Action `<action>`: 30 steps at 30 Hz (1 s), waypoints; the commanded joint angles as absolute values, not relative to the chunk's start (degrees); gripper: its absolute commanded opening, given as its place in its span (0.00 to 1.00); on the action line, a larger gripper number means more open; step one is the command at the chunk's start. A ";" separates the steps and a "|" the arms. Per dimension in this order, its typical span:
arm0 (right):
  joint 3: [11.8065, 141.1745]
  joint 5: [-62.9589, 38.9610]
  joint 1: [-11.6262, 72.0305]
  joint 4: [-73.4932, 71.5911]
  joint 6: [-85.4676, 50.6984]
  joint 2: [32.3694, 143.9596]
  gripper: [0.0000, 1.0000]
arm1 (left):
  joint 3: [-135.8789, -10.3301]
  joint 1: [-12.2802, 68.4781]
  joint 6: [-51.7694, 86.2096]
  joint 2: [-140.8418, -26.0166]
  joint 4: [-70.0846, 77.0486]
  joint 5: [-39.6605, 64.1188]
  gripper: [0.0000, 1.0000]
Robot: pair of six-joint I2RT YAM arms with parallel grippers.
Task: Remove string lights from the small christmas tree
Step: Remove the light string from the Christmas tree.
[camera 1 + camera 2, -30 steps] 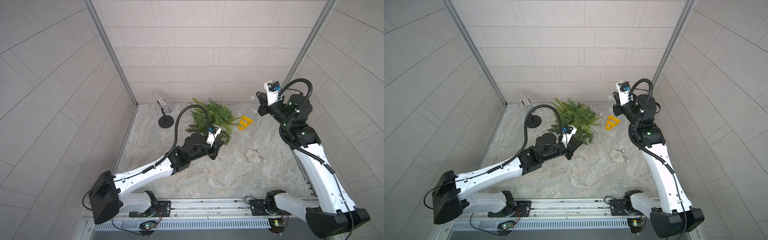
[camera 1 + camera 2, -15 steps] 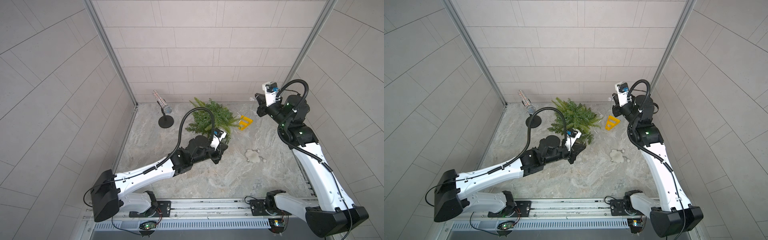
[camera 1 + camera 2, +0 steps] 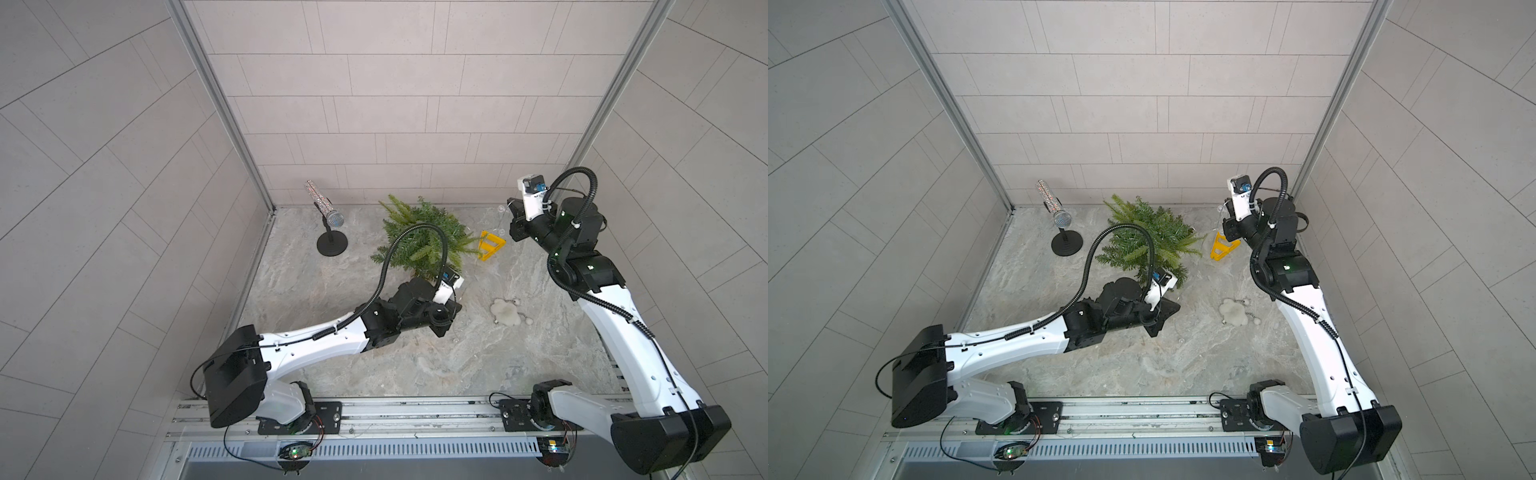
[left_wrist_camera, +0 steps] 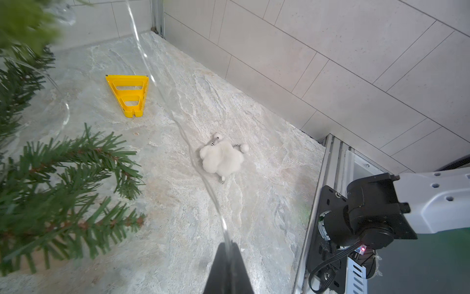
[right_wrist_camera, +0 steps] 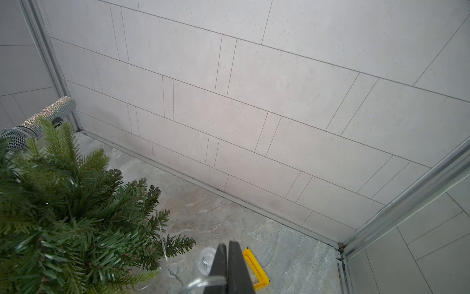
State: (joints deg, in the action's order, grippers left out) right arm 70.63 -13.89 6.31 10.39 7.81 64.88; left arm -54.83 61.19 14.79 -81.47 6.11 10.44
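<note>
- No word, number, brand or sign can be read in any view.
- The blue patch on the right arm's white camera housing is too small to tell whether it bears print.
- The same goes for the blue patch on the left arm's camera housing.
- The yellow triangular frame on the counter shows plain plastic in the left wrist view, with no lettering to make out.

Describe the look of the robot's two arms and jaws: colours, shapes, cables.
Both the left arm and right arm have white shells with black joints. A ribbed black cable loops over each wrist, beside a white camera block. The jaws are slim, black and tapered.
</note>
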 commanded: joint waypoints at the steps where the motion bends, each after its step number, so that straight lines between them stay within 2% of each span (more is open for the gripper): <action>1: 69.26 -11.28 6.08 7.80 7.27 64.23 0.00 | -56.78 62.05 15.63 -82.53 7.06 11.59 0.12; 6: 66.06 -8.67 6.12 6.99 6.73 63.99 0.00 | -56.47 62.05 15.06 -81.20 6.78 10.43 0.30; 10: 63.90 -7.68 5.99 5.60 6.00 63.41 0.00 | -56.52 62.05 14.46 -78.98 5.09 9.47 0.39; 21: 63.42 -4.26 5.94 0.37 5.30 66.70 0.00 | -56.78 61.75 11.81 -65.70 -4.71 0.53 0.42; 30: 69.60 -5.25 5.93 -0.42 5.24 68.47 0.00 | -59.82 58.67 9.67 -59.62 -13.63 -5.62 0.43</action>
